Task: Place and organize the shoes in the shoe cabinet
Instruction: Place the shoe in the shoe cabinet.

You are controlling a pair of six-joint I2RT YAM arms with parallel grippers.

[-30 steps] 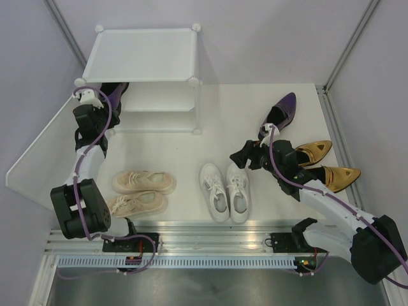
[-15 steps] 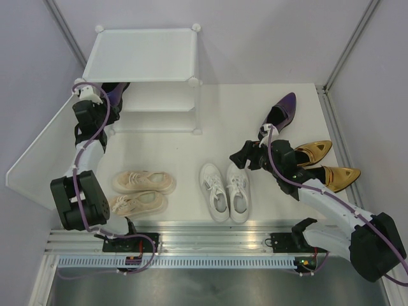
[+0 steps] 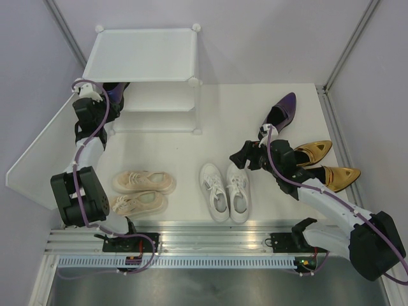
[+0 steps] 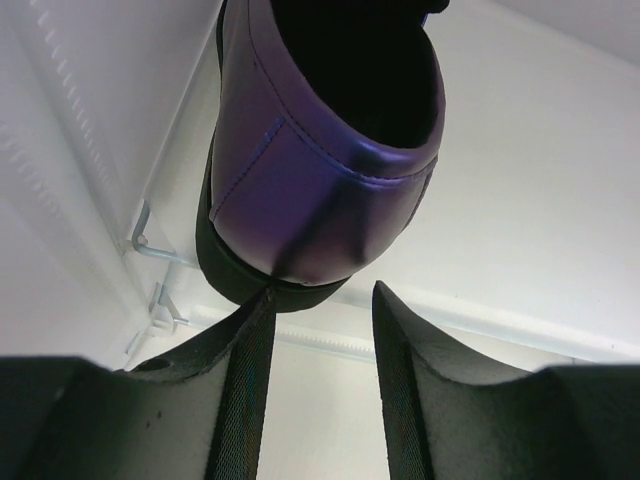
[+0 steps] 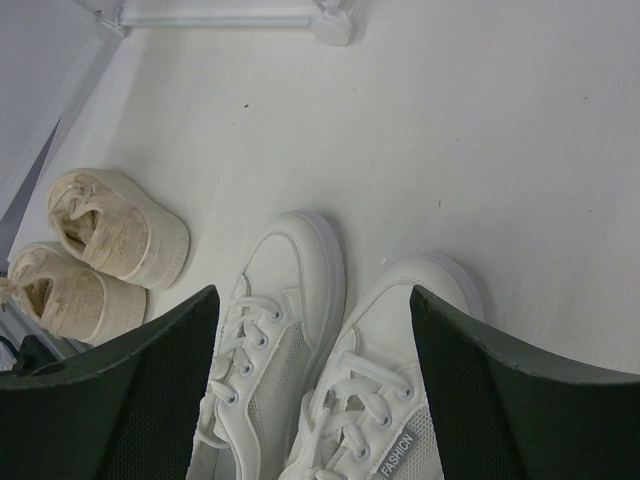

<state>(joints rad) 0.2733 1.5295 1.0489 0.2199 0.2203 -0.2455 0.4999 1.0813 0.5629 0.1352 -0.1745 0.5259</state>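
Note:
One glossy purple loafer [image 3: 116, 93] lies at the left of the upper shelf of the white shoe cabinet [image 3: 143, 54]. In the left wrist view its heel [image 4: 330, 180] sits just past my fingertips. My left gripper [image 3: 106, 106] [image 4: 326, 290] is open with nothing between the jaws; the left fingertip [image 4: 268, 298] is at the black sole. The second purple shoe [image 3: 280, 113] lies at the right of the table, beside the gold heels [image 3: 317, 152]. My right gripper [image 3: 245, 156] [image 5: 312, 295] hangs open over the toes of the white sneakers [image 3: 224, 190] [image 5: 290, 300].
Beige sneakers [image 3: 141, 191] [image 5: 115, 235] lie at the front left. The cabinet's open door panel [image 3: 41, 150] stands upright to the left of my left arm. A cabinet corner connector [image 5: 332, 25] stands at the top of the right wrist view.
My left gripper has edged a little further toward the cabinet and its jaws have narrowed slightly. The right arm and the shoes on the table have not moved.

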